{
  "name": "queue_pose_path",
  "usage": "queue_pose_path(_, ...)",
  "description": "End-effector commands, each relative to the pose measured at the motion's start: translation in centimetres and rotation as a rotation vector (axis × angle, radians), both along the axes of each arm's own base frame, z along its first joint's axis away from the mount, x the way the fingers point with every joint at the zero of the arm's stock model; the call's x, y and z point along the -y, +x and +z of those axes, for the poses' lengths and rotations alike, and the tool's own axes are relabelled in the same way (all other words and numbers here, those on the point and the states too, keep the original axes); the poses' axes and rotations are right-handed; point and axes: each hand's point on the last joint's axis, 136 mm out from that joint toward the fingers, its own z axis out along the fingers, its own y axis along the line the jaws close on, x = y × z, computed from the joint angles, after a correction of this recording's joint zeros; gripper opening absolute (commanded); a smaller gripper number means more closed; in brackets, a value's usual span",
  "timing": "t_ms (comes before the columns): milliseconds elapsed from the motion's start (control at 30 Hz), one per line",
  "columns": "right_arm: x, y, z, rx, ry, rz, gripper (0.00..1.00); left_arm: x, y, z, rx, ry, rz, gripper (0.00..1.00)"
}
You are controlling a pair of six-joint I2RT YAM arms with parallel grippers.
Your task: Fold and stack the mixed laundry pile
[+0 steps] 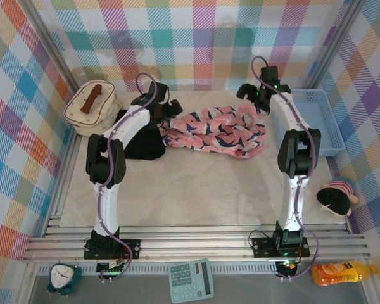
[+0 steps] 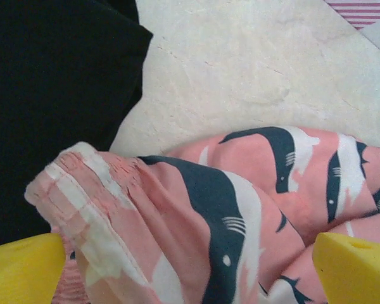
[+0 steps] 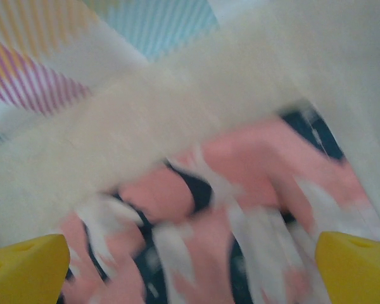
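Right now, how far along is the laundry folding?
Done: the black shirt is folded, nothing is stacked. In hand: the pink garment lies stretched across the table, with the left pincer and right pincer open over its ends. Left: folding it, then stacking it with the black shirt beside it.

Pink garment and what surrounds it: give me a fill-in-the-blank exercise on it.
In the top view, the black shirt lies on the pink garment's ____ side.
The bag with the brown handle is ____ in colour.
The left gripper and the right gripper both stand ____ over the pink garment.
Missing: left, cream, open.
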Motion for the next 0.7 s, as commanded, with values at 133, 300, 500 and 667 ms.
queue_pose_path(133, -2.0, -7.1, 4.6, 0.077, 0.066, 0.121, 0.86, 1.1, -5.2, 2.3, 0.023, -0.041, -0.120, 1.00)
queue_pose_path(300, -3.7, -12.2, 1.8, 0.000, 0.172, 0.165, 0.53, 4.5, -9.3, 1.9, 0.094, -0.092, -0.220, 0.46)
queue_pose_path(500, -6.6, -14.3, -2.1, -0.067, 0.222, 0.192, 0.40, 9.9, -9.5, -0.8, 0.104, -0.129, -0.327, 0.00)
queue_pose_path(667, -6.7, -11.8, -5.9, -0.115, 0.209, 0.139, 0.35, 11.2, -5.1, -4.1, 0.077, -0.046, -0.333, 0.00)
